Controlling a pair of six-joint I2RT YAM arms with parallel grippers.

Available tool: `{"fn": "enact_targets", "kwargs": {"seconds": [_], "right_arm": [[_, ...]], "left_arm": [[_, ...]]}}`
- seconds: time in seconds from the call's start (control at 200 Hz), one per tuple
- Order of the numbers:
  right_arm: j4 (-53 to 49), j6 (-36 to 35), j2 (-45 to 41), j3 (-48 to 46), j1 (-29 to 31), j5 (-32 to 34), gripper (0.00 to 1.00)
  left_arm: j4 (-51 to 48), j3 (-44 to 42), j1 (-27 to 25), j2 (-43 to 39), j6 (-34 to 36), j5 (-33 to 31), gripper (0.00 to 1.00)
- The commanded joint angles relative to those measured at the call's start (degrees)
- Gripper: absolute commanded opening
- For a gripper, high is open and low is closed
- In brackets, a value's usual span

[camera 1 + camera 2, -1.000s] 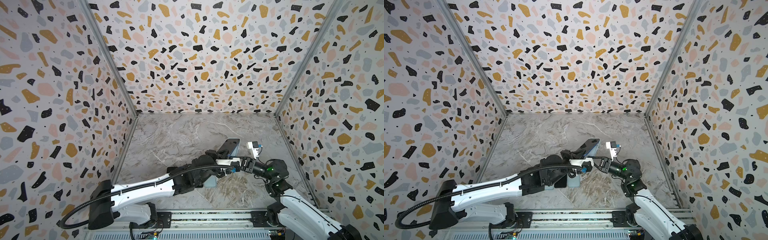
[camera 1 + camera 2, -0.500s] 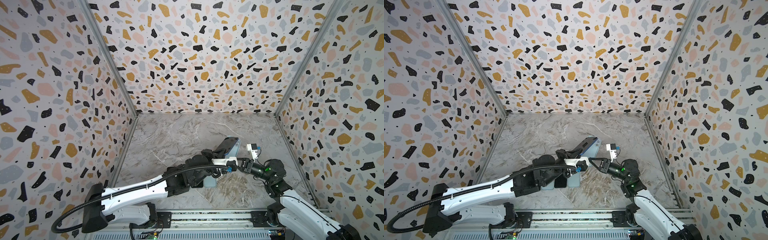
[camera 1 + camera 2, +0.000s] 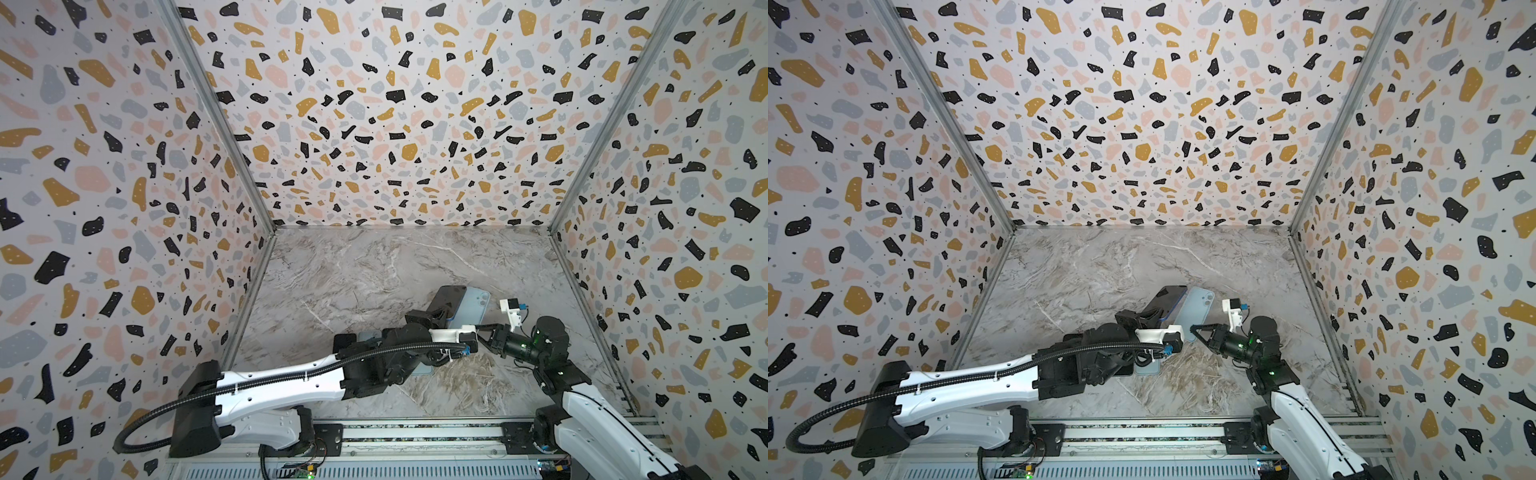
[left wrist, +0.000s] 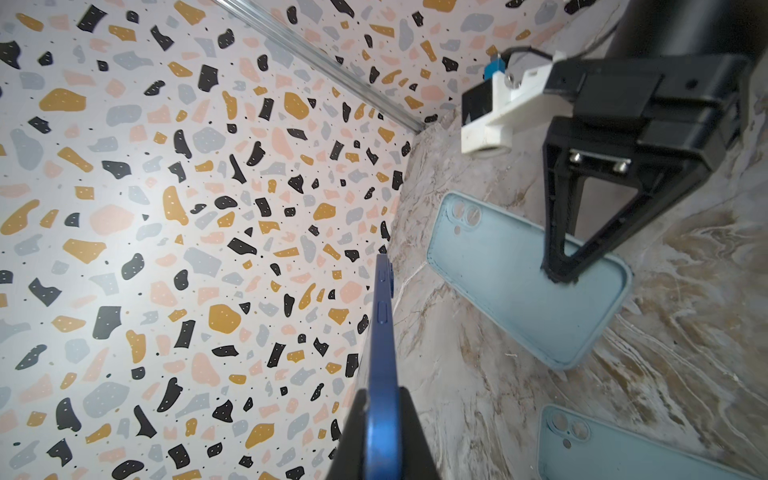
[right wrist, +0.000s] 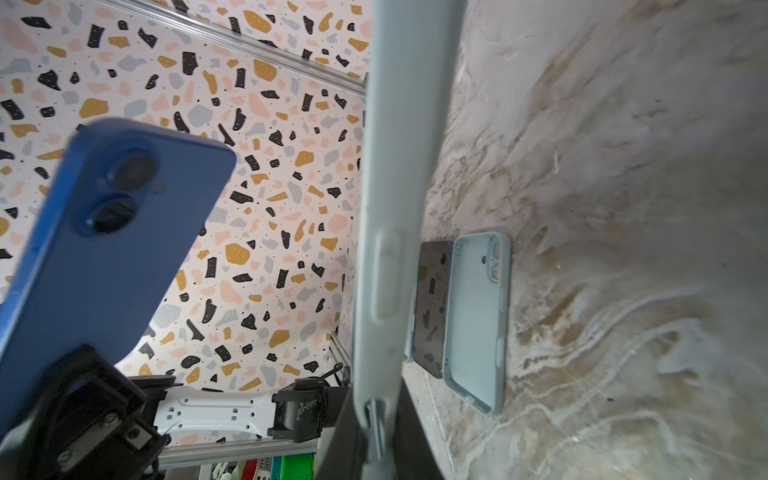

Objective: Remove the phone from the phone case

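Your left pincer (image 3: 1148, 318) is clamped on the phone (image 3: 1167, 303), raised just beside the case (image 3: 1197, 309), which your right pincer (image 3: 1194, 328) pinches by its rim. Lower each flat onto bare table (image 3: 1100, 266), well apart, before you loosen either.
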Motion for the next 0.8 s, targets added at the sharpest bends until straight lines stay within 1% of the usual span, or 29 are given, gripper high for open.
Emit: {"fn": "enact_targets", "kwargs": {"seconds": [0.0, 0.075, 0.16, 0.215, 0.275, 0.466, 0.621, 0.791], "right_arm": [[-11.9, -8.6, -0.9, 2.8, -3.4, -3.6, 0.00], [-16.0, -12.7, 0.1, 3.0, -5.1, -4.6, 0.00], [-20.2, -17.3, 1.5, 3.6, -5.3, -4.5, 0.00], [-24.9, -21.1, 2.6, 5.0, -5.3, -2.5, 0.00], [-28.0, -23.7, 3.5, 5.9, -5.3, -0.8, 0.00], [-30.8, -26.8, 5.4, 7.0, -5.4, 0.9, 0.00], [-32.0, -29.1, 7.4, 7.3, -5.4, 1.6, 0.00], [-31.8, -29.9, 7.8, 6.9, -5.6, 1.9, 0.00]], "left_arm": [[1.5, -1.0, -1.5, 1.8, -2.6, -5.4, 0.00], [1.0, -1.0, -2.6, 4.2, -4.1, -6.7, 0.00], [0.4, -0.6, -3.6, 7.1, -6.1, -9.1, 0.00], [-0.1, -0.4, -4.0, 8.9, -7.3, -9.8, 0.00], [-0.3, -0.3, -4.5, 10.8, -8.2, -10.7, 0.00], [-2.0, 1.1, -6.2, 16.8, -11.4, -11.3, 0.00], [-3.7, 3.1, -6.5, 21.3, -14.4, -11.4, 0.00], [-7.4, 6.5, -6.5, 26.4, -17.7, -14.4, 0.00]]}}
